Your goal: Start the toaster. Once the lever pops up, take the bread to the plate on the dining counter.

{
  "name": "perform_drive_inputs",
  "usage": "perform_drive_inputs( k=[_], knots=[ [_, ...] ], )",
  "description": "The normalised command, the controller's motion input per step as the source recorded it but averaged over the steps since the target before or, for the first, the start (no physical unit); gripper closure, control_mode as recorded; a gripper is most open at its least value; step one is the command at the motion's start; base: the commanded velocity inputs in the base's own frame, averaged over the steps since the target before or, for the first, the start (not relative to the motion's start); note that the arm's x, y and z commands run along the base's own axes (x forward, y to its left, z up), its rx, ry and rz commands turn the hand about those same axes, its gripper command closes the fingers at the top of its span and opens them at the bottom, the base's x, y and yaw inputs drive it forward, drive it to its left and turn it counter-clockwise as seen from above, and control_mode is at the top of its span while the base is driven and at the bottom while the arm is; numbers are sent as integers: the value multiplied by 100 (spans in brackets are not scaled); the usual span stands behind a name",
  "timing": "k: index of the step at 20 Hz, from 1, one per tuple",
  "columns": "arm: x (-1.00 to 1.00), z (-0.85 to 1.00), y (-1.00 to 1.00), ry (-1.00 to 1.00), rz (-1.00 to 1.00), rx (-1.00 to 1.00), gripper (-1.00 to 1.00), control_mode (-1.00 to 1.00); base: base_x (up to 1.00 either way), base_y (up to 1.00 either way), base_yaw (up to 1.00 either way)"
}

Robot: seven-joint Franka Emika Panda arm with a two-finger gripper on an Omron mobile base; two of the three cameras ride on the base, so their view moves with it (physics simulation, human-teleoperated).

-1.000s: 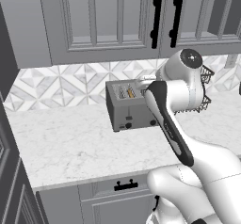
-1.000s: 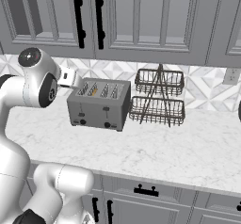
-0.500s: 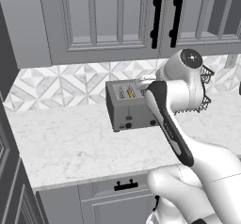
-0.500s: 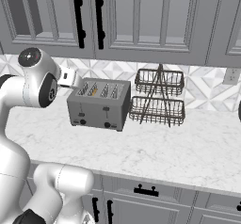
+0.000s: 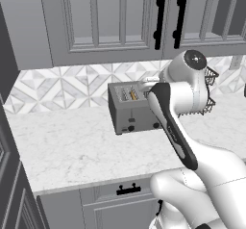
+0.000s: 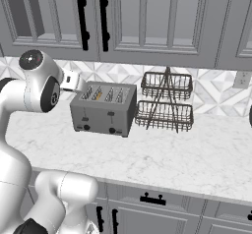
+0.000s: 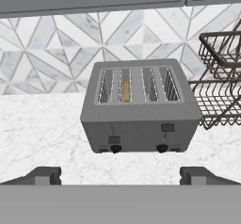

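The grey four-slot toaster stands on the marble worktop by the tiled wall, also seen as the toaster and the toaster. A golden slice of bread sits down in its second slot from the left, showing as bread. On the toaster's front, the left slider tab sits lower than the right tab. My gripper hangs in front of and above the toaster, open, with nothing between its fingers and not touching it. The plate and the dining counter are out of view.
A dark two-tier wire rack stands just right of the toaster, close to its side. Grey wall cabinets with black handles hang above. The worktop stretches left of and in front of the toaster.
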Motion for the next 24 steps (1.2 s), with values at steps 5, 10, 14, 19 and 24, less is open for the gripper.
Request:
perform_drive_inputs(
  k=[5,10,14,19,24],
  knots=[
    [0,0,0,0,0,0,-100,-100,0,0,0],
    [0,0,0,0,0,0,-100,-100,0,0,0],
    [0,0,0,0,0,0,-100,-100,0,0,0],
    [0,0,0,0,0,0,-100,-100,0,0,0],
    [0,0,0,0,0,0,-100,-100,0,0,0]
  ],
)
